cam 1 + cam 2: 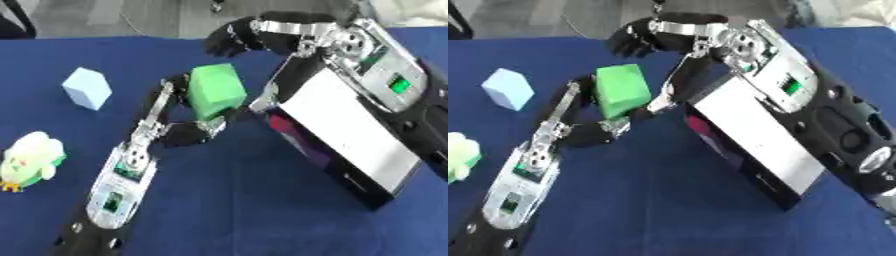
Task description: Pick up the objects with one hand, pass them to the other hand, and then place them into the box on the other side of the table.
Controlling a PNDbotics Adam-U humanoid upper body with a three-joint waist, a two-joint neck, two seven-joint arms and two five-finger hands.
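My left hand [179, 131] reaches up from the lower left and is shut on a green cube [216, 89], which it holds above the blue table with fingers at the cube's left side and underneath. My right hand [262, 35] comes in from the upper right. Its dark fingers arch above and behind the cube, apart from it, and its thumb hangs down close to the cube's right edge. The hand grips nothing. The box [350, 132], with a white panel, black walls and a magenta inside, stands tilted at the right, just beside the cube.
A light blue cube [87, 88] lies on the blue table [245, 210] at the far left. A yellow-green plush toy [31, 161] sits near the left edge. My right forearm [398, 85] crosses above the box.
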